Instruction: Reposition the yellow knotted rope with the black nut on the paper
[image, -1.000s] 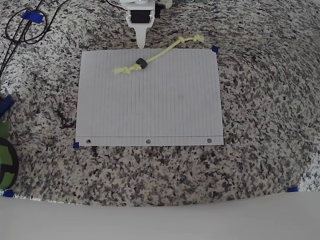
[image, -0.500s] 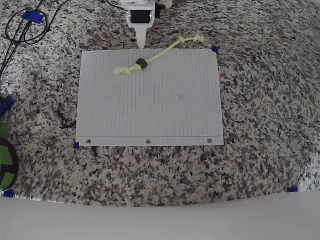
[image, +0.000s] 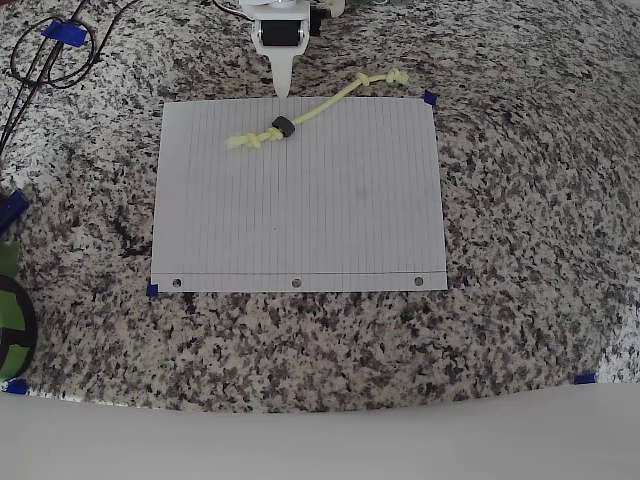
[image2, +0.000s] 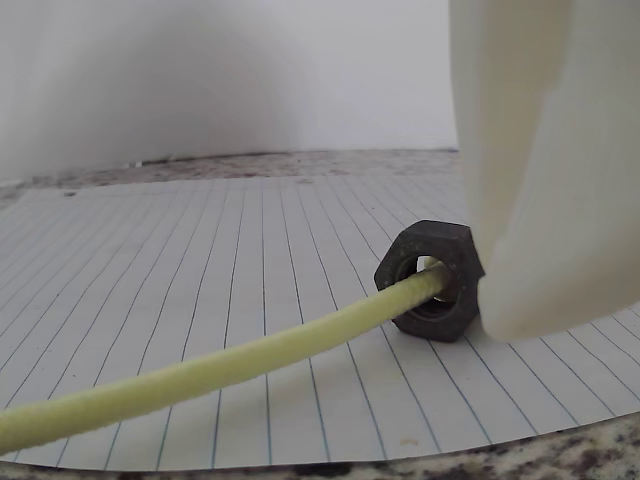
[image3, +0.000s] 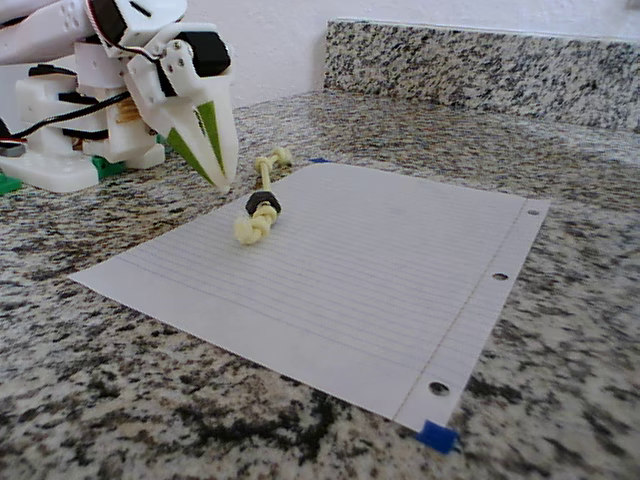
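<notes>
The yellow knotted rope (image: 315, 108) lies slantwise across the far edge of the paper (image: 300, 210). One knotted end rests on the sheet and the other knot lies on the granite beyond the edge. The black nut (image: 283, 127) is threaded on the cord close to the on-sheet knot. My white gripper (image: 283, 90) is shut and holds nothing, its tip just off the paper's far edge and a short way from the nut. In the wrist view the nut (image2: 430, 280) stands on edge around the rope (image2: 200, 375), right beside the closed fingers (image2: 540, 150). The fixed view shows the gripper (image3: 222, 178) hovering beside the nut (image3: 262, 203).
A black cable loop (image: 45, 55) lies at the top left. A green and black object (image: 10, 320) sits at the left edge. Blue tape marks (image: 430, 98) pin the sheet's corners. The arm's base (image3: 70, 150) and a granite backsplash (image3: 480, 70) stand behind the paper.
</notes>
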